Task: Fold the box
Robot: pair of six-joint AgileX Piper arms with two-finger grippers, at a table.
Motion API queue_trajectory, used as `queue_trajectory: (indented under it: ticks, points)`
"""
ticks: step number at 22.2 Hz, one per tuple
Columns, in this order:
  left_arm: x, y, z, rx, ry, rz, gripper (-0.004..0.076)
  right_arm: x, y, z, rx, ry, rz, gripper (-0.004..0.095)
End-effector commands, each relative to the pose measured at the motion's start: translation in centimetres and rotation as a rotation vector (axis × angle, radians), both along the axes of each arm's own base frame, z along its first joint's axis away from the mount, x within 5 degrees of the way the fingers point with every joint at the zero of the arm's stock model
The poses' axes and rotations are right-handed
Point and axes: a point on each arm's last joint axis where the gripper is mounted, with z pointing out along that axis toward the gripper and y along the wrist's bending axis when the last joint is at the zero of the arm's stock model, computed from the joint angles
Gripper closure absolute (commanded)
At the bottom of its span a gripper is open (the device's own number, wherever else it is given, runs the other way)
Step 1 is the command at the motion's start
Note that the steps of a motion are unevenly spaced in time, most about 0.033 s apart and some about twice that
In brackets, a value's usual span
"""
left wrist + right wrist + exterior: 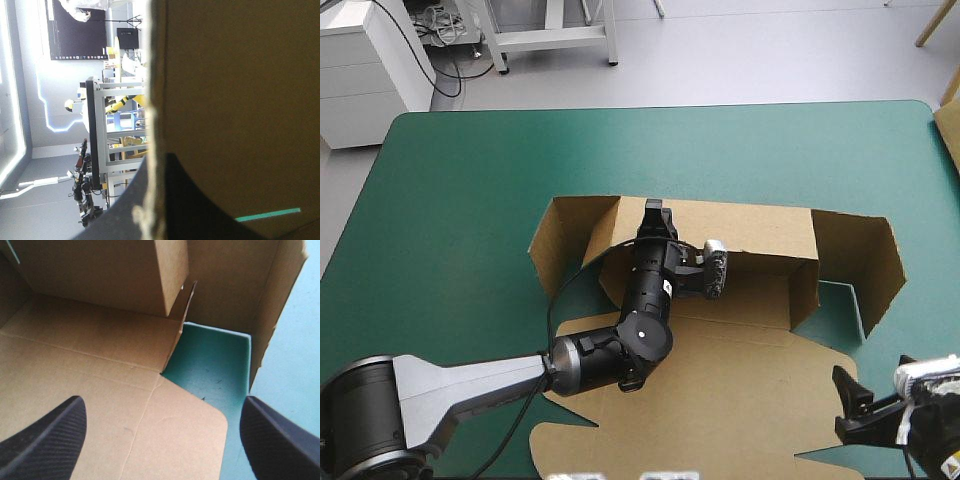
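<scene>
Brown box point(740, 370) lies mid-counter point(470, 180), its far wall and side flaps raised. The left end effector point(654, 214) is clenched on the far wall's top edge, board blocking its view. The right end effector point(860, 405) hangs released over the near right corner.

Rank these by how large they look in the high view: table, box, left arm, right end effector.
Largest to smallest:
1. table
2. box
3. left arm, raised nearer the camera, which may flatter it
4. right end effector
</scene>
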Motion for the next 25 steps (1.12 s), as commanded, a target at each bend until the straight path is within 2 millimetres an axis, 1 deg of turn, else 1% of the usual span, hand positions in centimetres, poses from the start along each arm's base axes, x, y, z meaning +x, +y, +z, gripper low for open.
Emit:
queue_trajectory:
  ticks: [1, 2, 5, 6, 7, 8, 10, 11, 13, 17, 18, 20, 22, 23, 25]
  points:
    - [-0.3, 0.8, 2.0, -0.068, -0.023, 0.043, 0.0731, 2.0, -0.3, 4.1, -0.002, -0.046, -0.044, 0.0171]
    - [-0.3, 0.8, 2.0, -0.068, -0.023, 0.043, 0.0731, 3.4, -0.5, 5.9, -0.002, -0.032, -0.067, 0.0171]
    - [-0.3, 0.8, 2.0, -0.068, -0.023, 0.043, 0.0731, 5.8, -0.6, 8.5, -0.03, -0.019, -0.083, 0.0173]
    - [-0.3, 0.8, 2.0, -0.071, -0.023, 0.043, 0.0731, 7.9, -0.7, 9.8, -0.046, 0.001, -0.089, 0.0173]
    - [-0.3, 0.8, 2.0, -0.079, -0.021, 0.045, 0.0731, 9.0, -0.8, 10.5, -0.052, 0.01, -0.099, 0.0173]
    - [-0.3, 0.8, 2.0, -0.084, -0.02, 0.046, 0.0731, 10.6, -0.8, 11.5, -0.047, 0.021, -0.116, 0.0173]
    - [-0.3, 0.8, 2.0, -0.084, -0.02, 0.046, 0.0731, 14.5, -0.7, 12.2, -0.036, 0.075, -0.128, 0.0173]
    - [-0.3, 0.8, 2.0, -0.084, -0.02, 0.046, 0.0731, 15.9, -0.6, 12.5, -0.025, 0.087, -0.129, 0.0173]
    - [-0.3, 0.8, 2.0, -0.088, -0.019, 0.048, 0.0731, 19.7, -0.4, 12.6, -0.005, 0.136, -0.125, 0.0173]
    - [-0.3, 0.8, 2.0, -0.088, -0.019, 0.048, 0.0731, 23.6, -0.2, 12.2, -0.014, 0.224, -0.123, 0.0173]
    - [-0.3, 0.8, 2.0, -0.088, -0.019, 0.048, 0.0731, 24.9, -0.3, 12.0, -0.02, 0.258, -0.124, 0.0173]
    - [-0.3, 0.8, 2.0, -0.088, -0.019, 0.048, 0.0731, 27.0, -0.7, 11.4, -0.031, 0.318, -0.135, 0.0173]
    - [-0.3, 0.8, 2.0, -0.088, -0.022, 0.052, 0.0731, 28.5, -2.1, 10.4, -0.032, 0.389, -0.174, 0.0173]
    - [-0.3, 0.8, 2.0, -0.087, -0.023, 0.054, 0.0731, 29.0, -2.7, 9.8, -0.033, 0.416, -0.185, 0.0173]
    - [-0.3, 0.9, 2.0, -0.087, -0.022, 0.06, 0.0731, 29.3, -3.7, 9.1, -0.036, 0.464, -0.179, 0.0173]
